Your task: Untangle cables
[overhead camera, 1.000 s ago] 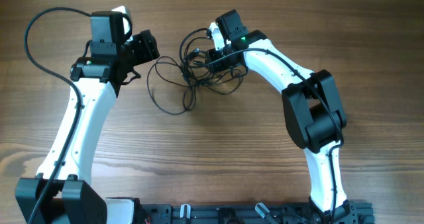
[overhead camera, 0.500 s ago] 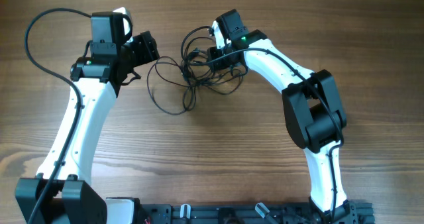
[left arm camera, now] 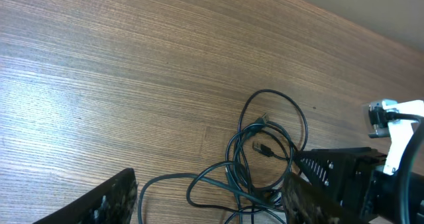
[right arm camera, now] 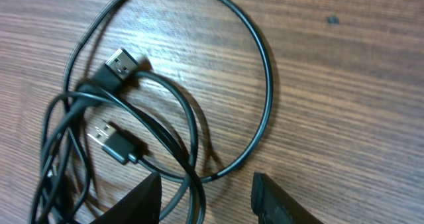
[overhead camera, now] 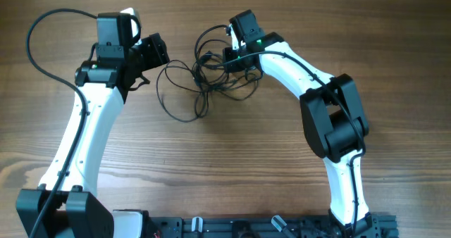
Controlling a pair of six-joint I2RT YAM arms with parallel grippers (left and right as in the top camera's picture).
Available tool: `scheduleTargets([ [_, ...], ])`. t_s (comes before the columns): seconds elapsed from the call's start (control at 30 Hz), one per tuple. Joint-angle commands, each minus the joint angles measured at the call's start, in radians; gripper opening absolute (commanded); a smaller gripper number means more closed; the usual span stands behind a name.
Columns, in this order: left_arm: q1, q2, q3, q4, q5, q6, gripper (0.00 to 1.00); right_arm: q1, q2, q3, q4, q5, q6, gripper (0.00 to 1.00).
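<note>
A tangle of thin dark cables (overhead camera: 204, 72) lies on the wooden table between my two arms, with loops spreading left and toward the front. In the right wrist view the cables (right arm camera: 165, 124) show two USB plugs (right arm camera: 119, 63) at the left. My right gripper (right arm camera: 207, 197) is open, low over the tangle, with cable strands running between its fingers. My left gripper (left arm camera: 209, 201) is open just left of the tangle, and a cable loop (left arm camera: 199, 181) lies below it on the table.
Bare wooden table surrounds the tangle. The table's far edge (left arm camera: 371, 25) shows in the left wrist view. The right arm's black and white body (left arm camera: 391, 151) sits close to the right of the tangle, opposite my left gripper.
My right gripper has shifted slightly away from the left arm over the tangle. The left arm has not moved.
</note>
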Motion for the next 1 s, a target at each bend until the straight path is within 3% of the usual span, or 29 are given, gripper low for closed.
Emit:
scheduleTargets([
  [0.0,0.001,-0.021,0.005,-0.001,-0.013,-0.009,0.71,0.004,0.021,-0.031,0.013,0.018,0.032,0.46],
  [0.77,0.001,-0.021,0.005,-0.002,-0.013,-0.009,0.71,0.02,0.023,-0.034,0.034,-0.016,0.082,0.41],
  [0.97,0.001,-0.021,0.005,-0.012,-0.013,-0.009,0.71,0.021,0.038,-0.034,0.032,-0.01,0.085,0.32],
])
